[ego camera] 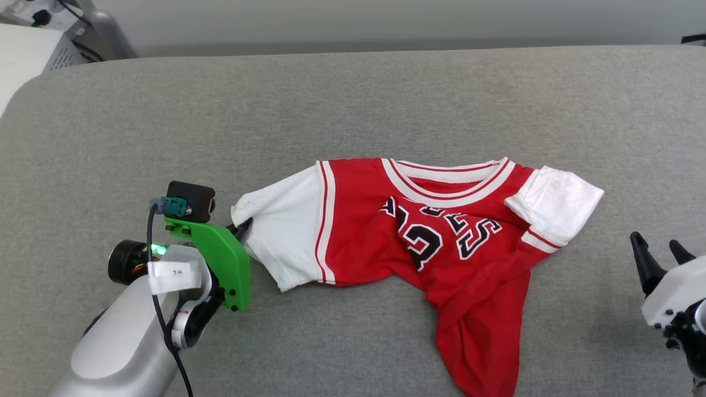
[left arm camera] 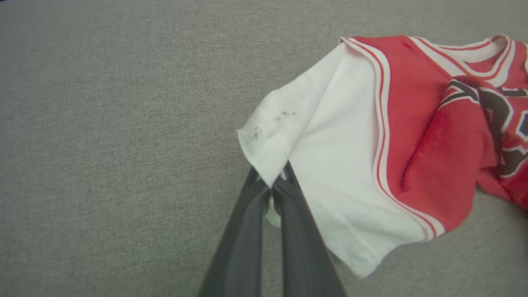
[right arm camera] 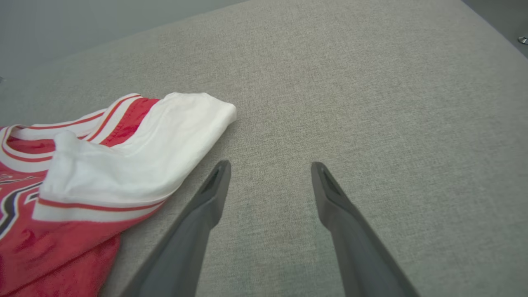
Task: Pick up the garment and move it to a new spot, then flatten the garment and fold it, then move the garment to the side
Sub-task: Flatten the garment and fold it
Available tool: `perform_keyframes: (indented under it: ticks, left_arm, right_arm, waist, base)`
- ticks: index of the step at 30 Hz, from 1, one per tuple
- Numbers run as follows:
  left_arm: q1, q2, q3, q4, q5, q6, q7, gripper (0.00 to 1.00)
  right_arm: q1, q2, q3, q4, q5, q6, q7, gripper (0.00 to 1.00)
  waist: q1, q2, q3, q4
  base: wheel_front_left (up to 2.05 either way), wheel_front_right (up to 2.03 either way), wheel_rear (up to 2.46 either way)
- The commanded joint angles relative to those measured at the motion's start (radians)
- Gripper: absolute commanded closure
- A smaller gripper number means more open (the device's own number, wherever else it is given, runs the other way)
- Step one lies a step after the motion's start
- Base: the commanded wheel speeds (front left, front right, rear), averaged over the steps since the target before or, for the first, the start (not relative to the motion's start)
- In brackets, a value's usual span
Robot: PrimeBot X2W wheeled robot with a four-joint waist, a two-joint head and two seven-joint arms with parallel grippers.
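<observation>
The left claw [left arm camera: 272,178] pinches the left sleeve of the rumpled garment [ego camera: 358,220] while the right claw [right arm camera: 270,165] gapes empty, so flattening seems unfinished, with folding not yet begun.

From where I stand, the wide table [ego camera: 353,94] is covered in grey woven fabric and its far corners are rounded. The garment [ego camera: 364,220], a red jersey-style T-shirt with white short sleeves, lies on it chest-up, a little right of the middle. Its collar points toward the far edge, both sleeves spread sideways, and the lower body is bunched and twisted toward the near edge.
</observation>
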Motion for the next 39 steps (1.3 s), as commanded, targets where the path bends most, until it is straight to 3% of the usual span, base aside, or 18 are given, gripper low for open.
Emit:
perform_keyframes:
  ticks: [1,12,23,24,25,26,39]
  left_arm:
    - [0.015,0.009,0.003,-0.028,-0.004,0.012,0.005,1.0]
    - [-0.012,0.008,-0.016,-0.147,0.018,0.023,0.016,1.0]
    - [-0.043,-0.008,-0.022,-0.134,0.019,0.01,-0.005,1.0]
    - [-0.043,-0.008,-0.022,-0.13,0.018,0.009,-0.008,1.0]
    - [-0.043,-0.01,-0.021,-0.126,0.015,0.009,-0.009,1.0]
    - [-0.041,-0.012,-0.02,-0.122,0.009,0.008,-0.008,1.0]
    - [-0.086,0.037,0.041,-0.09,-0.025,-0.006,-0.031,1.0]
  right_arm:
    - [-0.045,-0.023,0.01,0.027,0.021,0.0,0.031,0.0]
    - [-0.319,-0.155,0.175,0.255,0.06,0.0,0.32,0.0]
    - [-0.381,-0.175,0.295,0.425,0.104,0.0,0.487,0.0]
    - [-0.379,-0.176,0.308,0.429,0.113,0.0,0.497,0.31]
    - [-0.379,-0.178,0.319,0.431,0.124,0.0,0.502,0.7]
    - [-0.381,-0.181,0.325,0.433,0.133,0.0,0.504,0.98]
    - [-0.474,-0.295,0.393,0.308,0.216,0.0,0.452,1.0]
  waist:
    - [0.0,0.0,-0.006,0.037]
    - [0.0,0.0,0.078,0.099]
    - [0.0,0.0,0.136,0.125]
    - [0.0,0.0,0.136,0.126]
    - [0.0,0.0,0.136,0.126]
    - [0.0,0.0,0.134,0.126]
    - [0.0,0.0,-0.038,0.077]
  base:
    - [0.0,0.0,0.0]
    - [0.0,0.0,0.0]
    - [0.0,0.0,0.0]
    - [0.0,0.0,0.0]
    - [0.0,0.0,0.0]
    - [0.0,0.0,0.0]
    - [0.0,0.0,0.0]
